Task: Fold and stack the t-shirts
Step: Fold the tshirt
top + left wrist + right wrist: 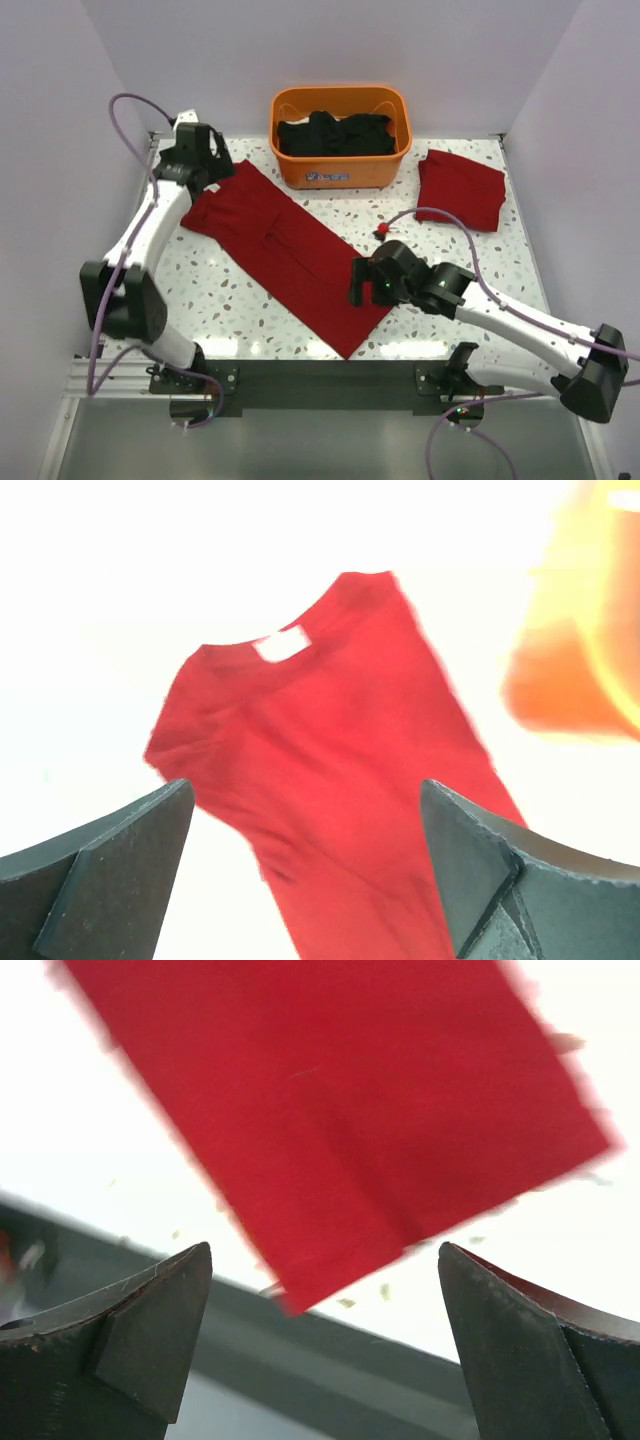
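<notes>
A dark-red t-shirt (285, 250) lies folded lengthwise into a long strip, running diagonally from the back left to the near middle of the table. Its collar end with a white label (283, 645) shows in the left wrist view, its hem end (340, 1110) in the right wrist view. A second dark-red t-shirt (460, 187) lies folded into a rectangle at the back right. My left gripper (212, 165) is open above the collar end. My right gripper (358, 282) is open above the hem end. Both are empty.
An orange basket (340, 172) holding dark cloth (335, 133) stands at the back middle. A small red connector sits at the cable end on my right arm. The table's dark front edge (330, 375) runs just past the hem corner.
</notes>
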### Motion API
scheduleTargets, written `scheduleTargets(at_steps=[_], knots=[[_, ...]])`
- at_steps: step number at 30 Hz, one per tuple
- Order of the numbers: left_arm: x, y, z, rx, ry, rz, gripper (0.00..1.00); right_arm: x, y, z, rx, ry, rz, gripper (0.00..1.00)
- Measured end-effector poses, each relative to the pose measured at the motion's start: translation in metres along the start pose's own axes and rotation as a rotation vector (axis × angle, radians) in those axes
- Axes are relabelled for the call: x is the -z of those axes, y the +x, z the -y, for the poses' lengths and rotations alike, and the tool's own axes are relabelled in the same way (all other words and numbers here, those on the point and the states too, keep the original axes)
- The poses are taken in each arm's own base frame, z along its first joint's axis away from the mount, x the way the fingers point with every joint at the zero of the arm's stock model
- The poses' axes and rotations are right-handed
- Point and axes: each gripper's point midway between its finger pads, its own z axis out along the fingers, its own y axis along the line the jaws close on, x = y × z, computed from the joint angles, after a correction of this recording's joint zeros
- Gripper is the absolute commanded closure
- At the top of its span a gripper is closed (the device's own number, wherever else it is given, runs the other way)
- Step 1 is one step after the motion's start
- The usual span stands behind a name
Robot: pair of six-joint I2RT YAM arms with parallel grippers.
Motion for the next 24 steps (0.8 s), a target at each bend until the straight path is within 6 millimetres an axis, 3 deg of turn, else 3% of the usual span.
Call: scheduleTargets(at_steps=[2, 4, 6, 8, 12, 15, 19, 24], knots=[[0.056, -0.008, 0.029, -0.003, 0.096, 0.101, 0.00, 0.002, -0.012, 0.030, -0.059, 0.082, 0.017, 0.01], [0.111, 0.017, 0.072, -0.047, 0.253, 0.149, 0.00, 0.001, -0.023, 0.059, -0.119, 0.161, 0.033, 0.01], [0.153, 0.068, 0.110, -0.123, 0.408, 0.110, 0.00, 0.000, -0.028, 0.087, -0.169, 0.233, 0.039, 0.02], [0.187, 0.140, 0.142, -0.236, 0.539, 0.015, 0.00, -0.002, -0.026, 0.108, -0.193, 0.284, 0.030, 0.01], [0.226, 0.262, 0.164, -0.475, 0.605, -0.162, 0.00, -0.017, -0.009, 0.135, -0.209, 0.346, -0.049, 0.02], [0.256, 0.325, 0.171, -0.627, 0.667, -0.221, 0.00, -0.030, 0.009, 0.144, -0.230, 0.345, -0.104, 0.03], [0.277, 0.384, 0.185, -0.773, 0.716, -0.276, 0.07, -0.040, 0.018, 0.146, -0.256, 0.317, -0.127, 0.06], [0.278, 0.426, 0.199, -0.873, 0.723, -0.310, 0.21, -0.049, 0.005, 0.142, -0.277, 0.280, -0.078, 0.11]])
